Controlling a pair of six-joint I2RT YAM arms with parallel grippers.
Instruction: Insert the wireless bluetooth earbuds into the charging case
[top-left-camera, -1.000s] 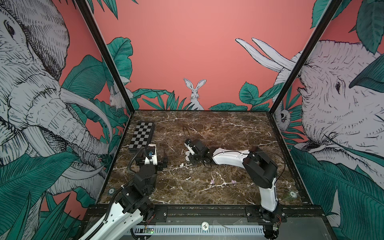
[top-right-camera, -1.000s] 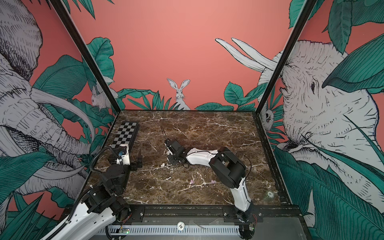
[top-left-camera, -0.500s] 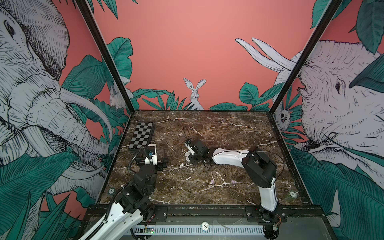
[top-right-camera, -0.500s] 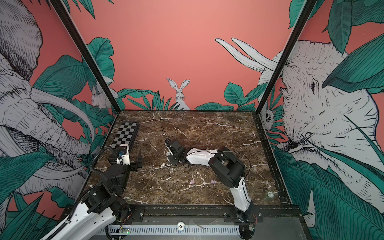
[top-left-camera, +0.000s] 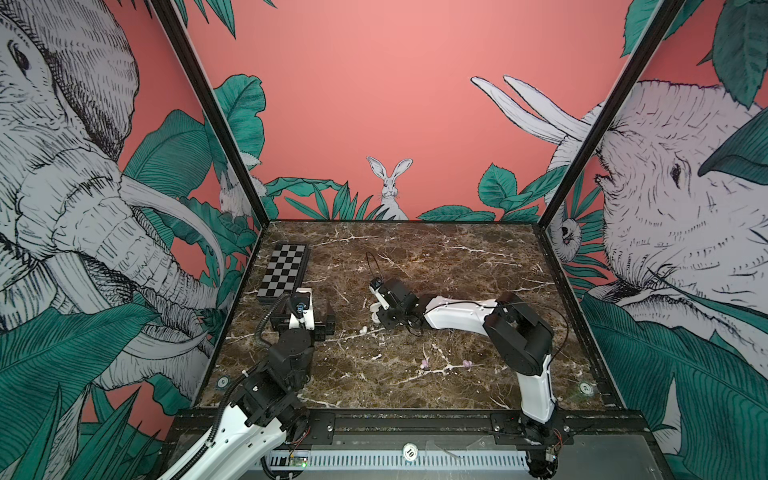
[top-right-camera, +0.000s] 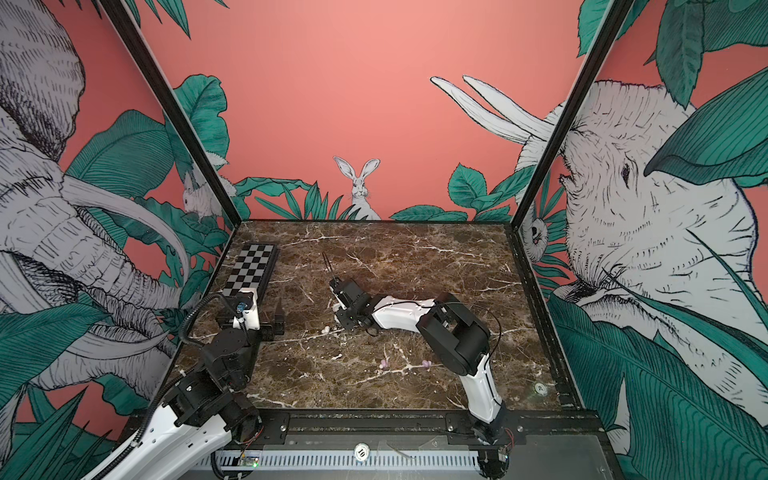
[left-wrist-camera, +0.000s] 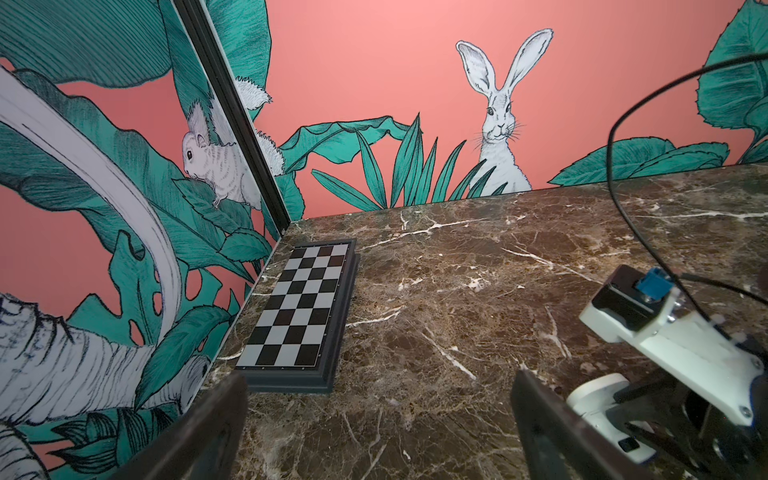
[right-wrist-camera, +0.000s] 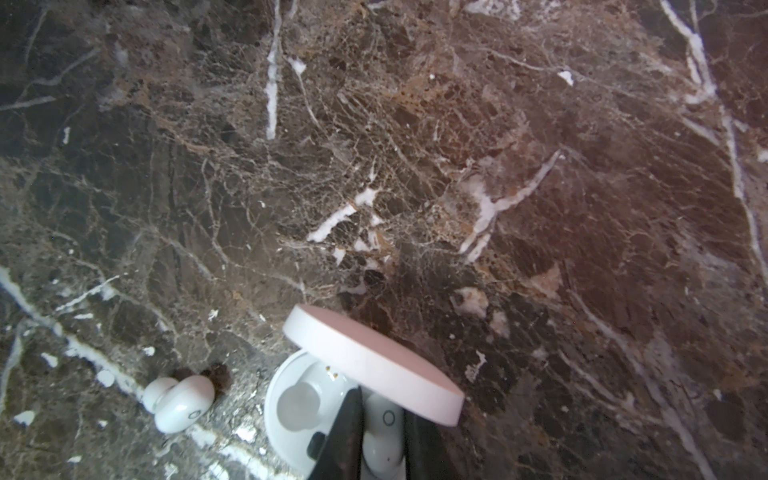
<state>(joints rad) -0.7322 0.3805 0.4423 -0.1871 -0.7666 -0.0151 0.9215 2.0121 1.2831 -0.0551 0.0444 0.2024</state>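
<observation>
In a top view two lilac earbuds (top-left-camera: 424, 364) are lying on the worktop (top-left-camera: 457, 266), well apart from the right gripper (top-left-camera: 379, 312). Left wrist view is showing the left gripper (left-wrist-camera: 378, 378) with fingers (left-wrist-camera: 208, 424) spread wide, holding nothing. Right wrist view: a glossy white bud (right-wrist-camera: 384, 432) is sitting in the open white charging case (right-wrist-camera: 276, 415) between the right fingers (right-wrist-camera: 340, 436) (can't tell if they're pinching), with a second white bud (right-wrist-camera: 178, 401) lying just beside.

raised lid (right-wrist-camera: 374, 365) perhaps low over case (right-wrist-camera: 272, 411)
</observation>
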